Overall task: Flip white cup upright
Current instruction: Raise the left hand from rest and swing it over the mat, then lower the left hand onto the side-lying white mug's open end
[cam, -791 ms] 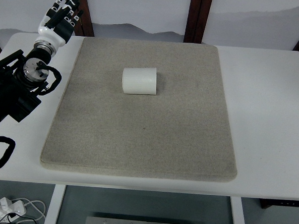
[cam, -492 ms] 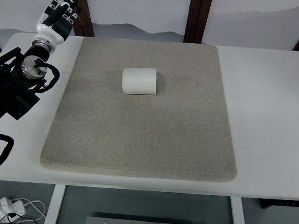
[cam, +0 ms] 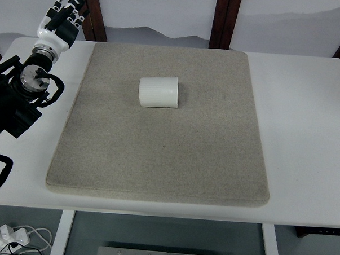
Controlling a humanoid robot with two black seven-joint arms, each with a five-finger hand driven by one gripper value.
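A white ribbed cup point(cam: 158, 92) lies on its side on the grey mat point(cam: 163, 155), a little back of the mat's middle, its long axis running left to right. My left hand point(cam: 62, 18) is at the far left corner of the table, well away from the cup, fingers stretched out and holding nothing. Its black arm comes in along the left edge. The right arm is out of the picture.
The mat covers most of the white table point(cam: 306, 111). Dark wooden posts point(cam: 225, 20) stand behind the table's back edge. A white power strip with cable point(cam: 4, 236) lies on the floor at the lower left.
The left hand and arm have drifted a little to the left and toward the back. The cup has not moved.
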